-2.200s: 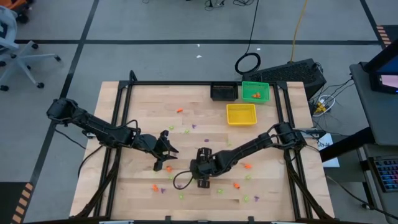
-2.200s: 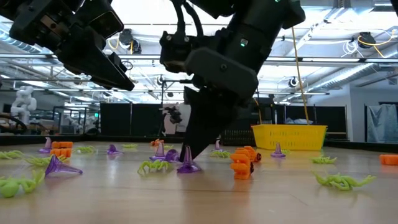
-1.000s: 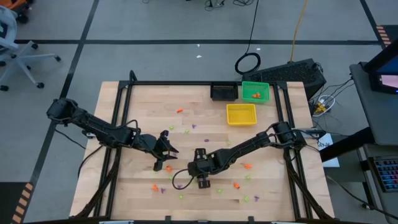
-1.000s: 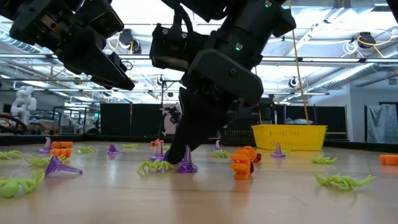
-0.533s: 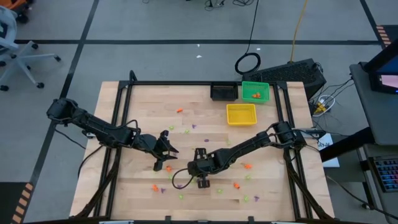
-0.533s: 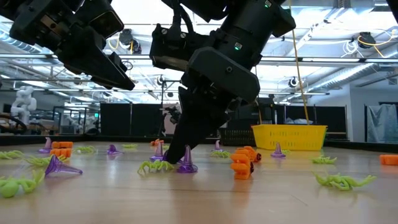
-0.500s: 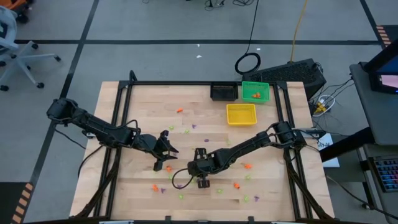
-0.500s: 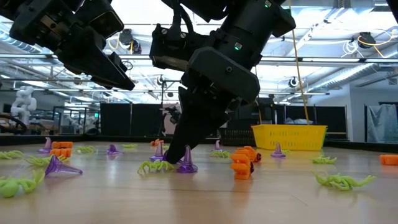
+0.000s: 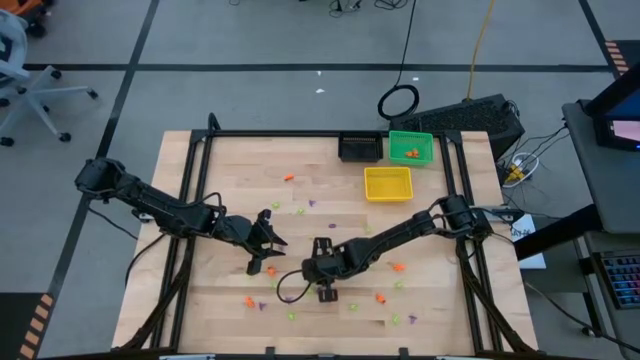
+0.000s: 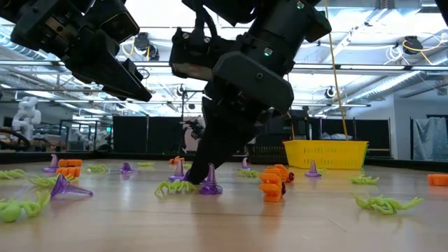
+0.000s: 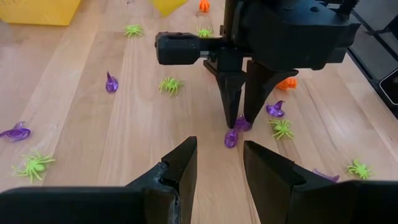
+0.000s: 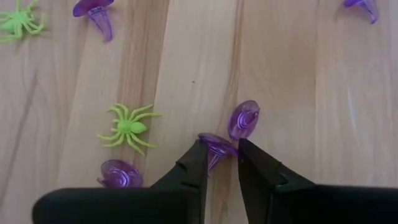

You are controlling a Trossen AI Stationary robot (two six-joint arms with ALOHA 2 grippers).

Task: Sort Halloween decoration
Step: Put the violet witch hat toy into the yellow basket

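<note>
Tiny purple hats, light-green spiders and orange trinkets are scattered over the wooden table (image 9: 230,170). My right gripper (image 12: 219,152) reaches down near the table's middle (image 9: 312,270) and is shut on one purple hat (image 12: 217,147). A second purple hat (image 12: 244,119) lies just beyond it. My left gripper (image 11: 217,162) hovers open above the table to the left (image 9: 274,241), facing the right gripper (image 11: 241,118), with nothing between its fingers. My right gripper pinches the purple hat at its brim (image 12: 219,143) between its two fingertips (image 12: 200,155). The fingers slant down from above, coming from the table's right side. In the low view the hat (image 10: 210,186) still sits on the table under the fingertips.
Black (image 9: 360,148), green (image 9: 411,148) and yellow (image 9: 388,184) bins stand at the far right; the green one holds orange trinkets. A green spider (image 12: 129,129) and more purple hats (image 12: 118,174) lie close to the right gripper. An orange trinket (image 10: 271,185) sits just right of it.
My right gripper has leaned a little toward the table's left and tipped over the purple hat, which stays on the table. Over the last half second nothing has visibly moved.
</note>
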